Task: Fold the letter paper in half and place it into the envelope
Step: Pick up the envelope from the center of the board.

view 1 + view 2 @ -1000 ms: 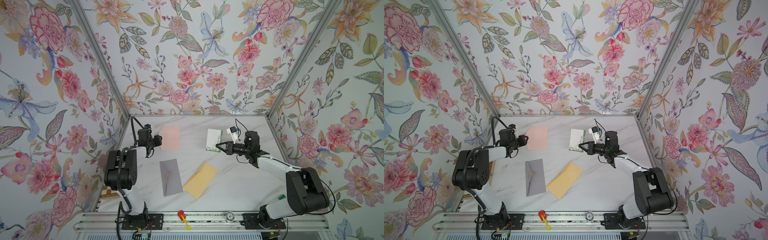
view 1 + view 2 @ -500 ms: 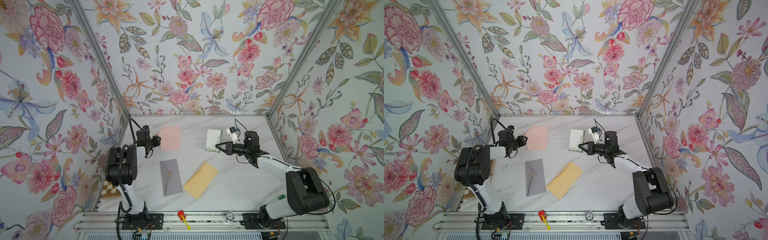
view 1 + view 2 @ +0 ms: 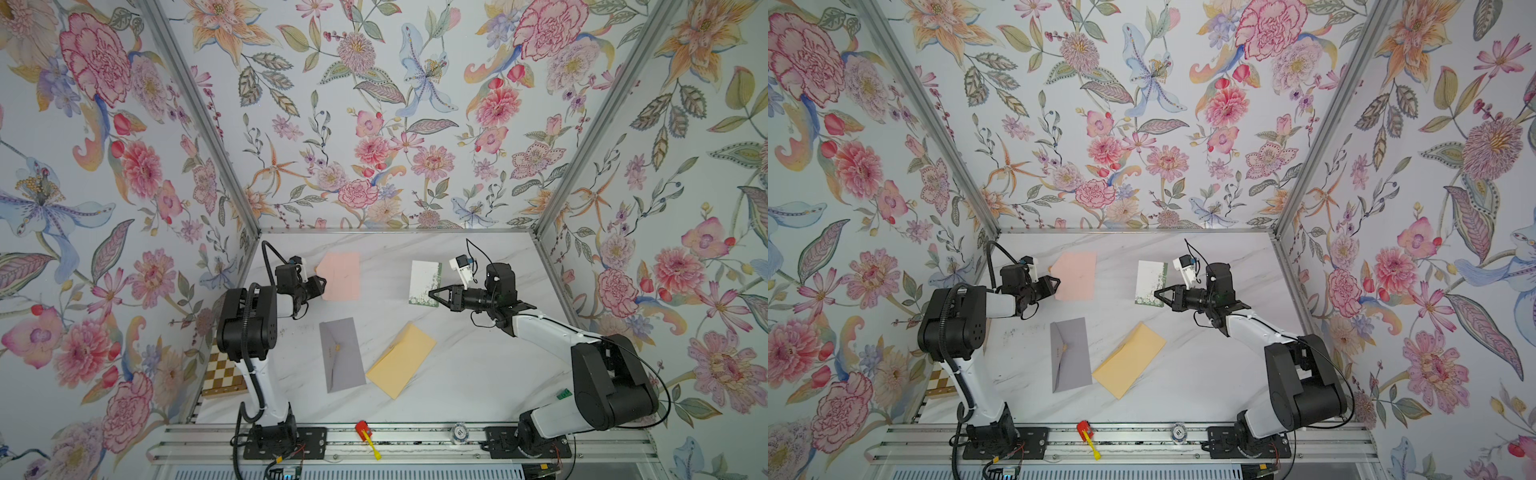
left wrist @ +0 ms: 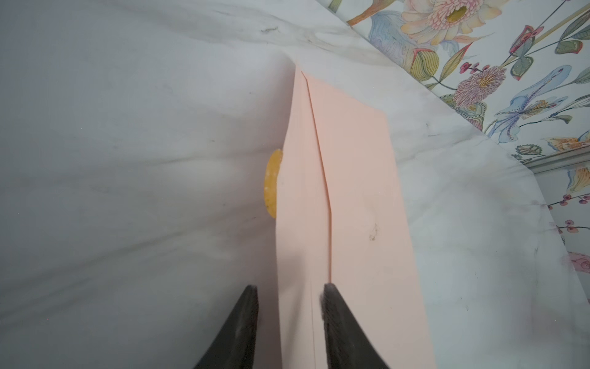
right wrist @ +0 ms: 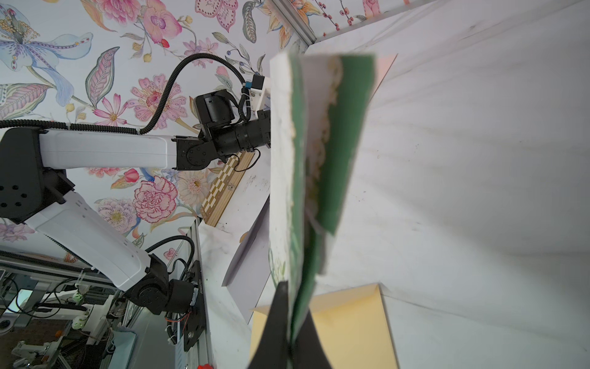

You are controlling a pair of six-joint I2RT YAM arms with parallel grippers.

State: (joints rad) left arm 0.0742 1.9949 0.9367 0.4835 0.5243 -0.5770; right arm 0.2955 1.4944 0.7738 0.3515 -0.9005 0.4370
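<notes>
My left gripper [image 4: 289,289] has widened a little, jaws narrow around the pink envelope [image 3: 343,274] edge at 11 o'clock; my right gripper [image 3: 433,293] still pinches the folded letter [image 3: 424,274] at 1 o'clock, so insertion comes next

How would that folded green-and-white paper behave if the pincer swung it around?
Probably floppy: the folded letter paper splays open beyond the right pincer. Likely light, since a pinch at one edge holds it. It may unfold if released.

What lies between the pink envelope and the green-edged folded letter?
Nothing: in both top views only bare marble table separates pink envelope and folded letter.
</notes>
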